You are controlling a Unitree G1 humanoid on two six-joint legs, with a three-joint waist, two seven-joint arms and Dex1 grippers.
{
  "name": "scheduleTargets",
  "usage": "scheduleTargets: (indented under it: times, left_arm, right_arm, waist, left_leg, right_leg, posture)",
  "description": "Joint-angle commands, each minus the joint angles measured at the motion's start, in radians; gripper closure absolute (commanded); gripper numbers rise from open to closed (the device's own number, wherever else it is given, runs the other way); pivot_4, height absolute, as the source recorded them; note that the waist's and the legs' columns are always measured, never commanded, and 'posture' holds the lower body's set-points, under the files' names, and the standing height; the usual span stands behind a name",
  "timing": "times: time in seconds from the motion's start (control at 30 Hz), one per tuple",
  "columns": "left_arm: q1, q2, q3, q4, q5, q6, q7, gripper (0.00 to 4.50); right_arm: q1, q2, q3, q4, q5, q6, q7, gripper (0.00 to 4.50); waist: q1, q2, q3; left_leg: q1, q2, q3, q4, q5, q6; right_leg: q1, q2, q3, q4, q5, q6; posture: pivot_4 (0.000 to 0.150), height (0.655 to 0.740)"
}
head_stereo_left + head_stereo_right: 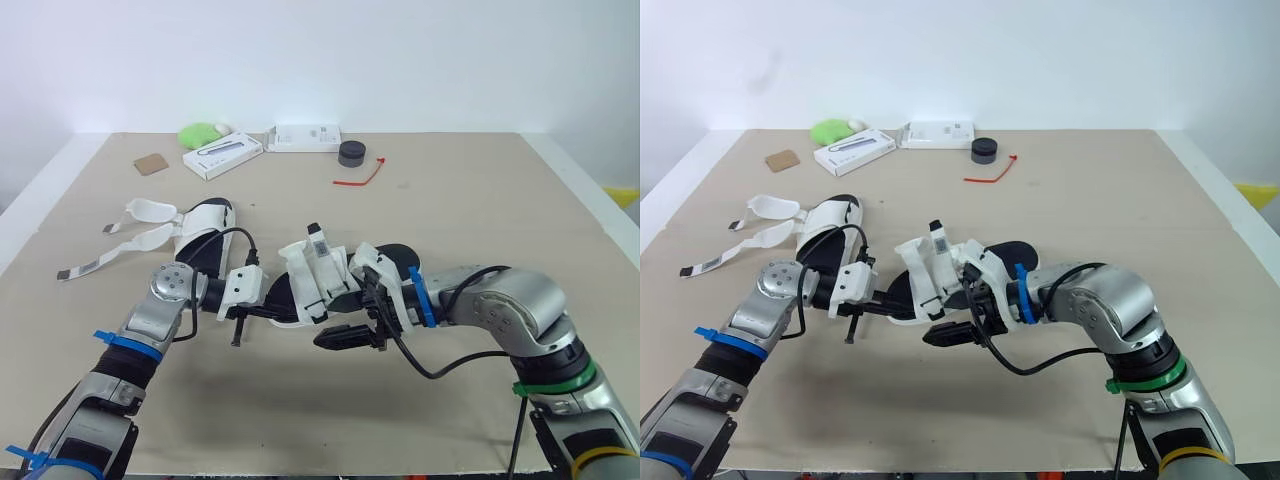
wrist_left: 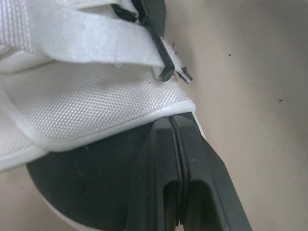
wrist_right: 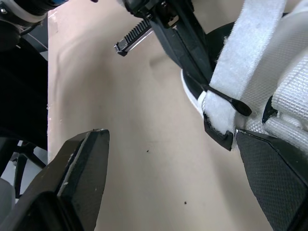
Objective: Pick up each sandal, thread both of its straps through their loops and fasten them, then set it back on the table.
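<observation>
One white-strapped sandal with a black footbed (image 1: 322,278) is in the middle of the table, one strap (image 3: 240,62) standing up. My left gripper (image 1: 272,300) is shut on the sandal's edge, its fingers (image 2: 163,159) pressed together where the white fabric meets the black sole. My right gripper (image 1: 355,315) is open at the sandal's near side, one finger (image 3: 269,178) by the strap and its black loop, the other finger (image 3: 82,178) over bare table. The second sandal (image 1: 203,238) lies at the back left with both straps (image 1: 130,232) spread loose on the table.
Along the far edge sit a white box (image 1: 222,156), another white box (image 1: 306,137), a green soft object (image 1: 203,133), a black round puck (image 1: 351,153), a red tie (image 1: 358,179) and a brown card (image 1: 151,164). The table (image 1: 520,210) is bare at the right.
</observation>
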Motion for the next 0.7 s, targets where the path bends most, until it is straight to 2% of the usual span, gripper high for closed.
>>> scheduleTargets:
  times: [0.03,0.23,0.7]
  left_arm:
    - [0.021,0.002,-0.031,0.003,0.024,0.014,-0.014,4.50]
    - [0.027,0.002,-0.028,0.001,0.026,0.014,-0.015,4.50]
    - [0.027,0.001,-0.027,0.005,0.027,0.013,-0.017,4.50]
  right_arm:
    - [-0.030,0.016,0.005,0.021,-0.015,-0.004,-0.006,0.02]
    - [-0.028,0.010,0.032,0.037,-0.033,0.005,-0.008,0.02]
    - [-0.060,0.068,-0.022,0.094,-0.003,0.022,0.002,0.02]
  waist:
    - [0.000,0.000,0.000]
    - [-0.001,0.000,0.000]
    - [0.000,0.000,0.000]
  left_leg:
    - [0.000,0.000,0.000,0.000,0.000,0.001]
    - [0.002,0.001,0.000,0.000,0.001,0.002]
    - [0.001,0.000,0.000,0.000,0.001,0.002]
  right_leg:
    - [0.000,0.000,0.000,0.000,0.000,0.000]
    - [0.001,0.002,0.000,0.000,0.001,-0.001]
    - [0.000,0.000,0.000,0.000,0.001,-0.001]
  posture:
    - [0.150,0.7400]
    - [0.150,0.7400]
    - [0.150,0.7400]
